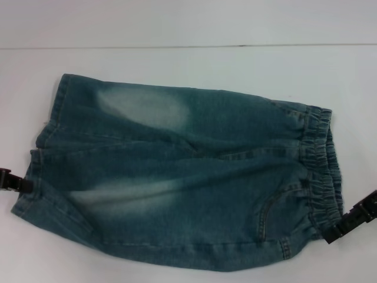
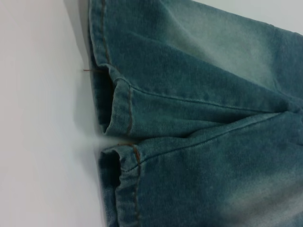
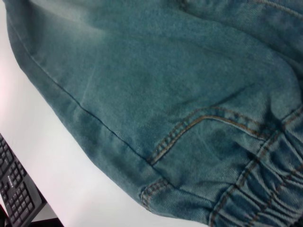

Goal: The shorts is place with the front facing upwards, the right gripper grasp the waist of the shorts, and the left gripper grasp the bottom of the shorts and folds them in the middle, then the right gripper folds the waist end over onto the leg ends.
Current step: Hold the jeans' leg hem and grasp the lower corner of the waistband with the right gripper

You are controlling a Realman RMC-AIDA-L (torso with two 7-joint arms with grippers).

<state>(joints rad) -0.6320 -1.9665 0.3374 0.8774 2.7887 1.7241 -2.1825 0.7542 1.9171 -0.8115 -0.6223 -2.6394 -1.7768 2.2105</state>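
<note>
The shorts [image 1: 182, 177] lie flat on the white table [image 1: 188, 59], front up. Their waist [image 1: 321, 171] sits at the right end, the leg ends [image 1: 44, 153] at the left. The right gripper [image 1: 353, 218] touches the waist's near corner; the left gripper [image 1: 13, 181] touches the near leg hem. The right jaws are open; you cannot tell whether the left jaws have closed on cloth. You are at the grasping step. Close the right jaws, confirm both grips, then lift the near edge evenly across the shorts.

Faded denim shorts [image 1: 182, 177] spread flat, waist [image 1: 321, 162] rightward
</note>
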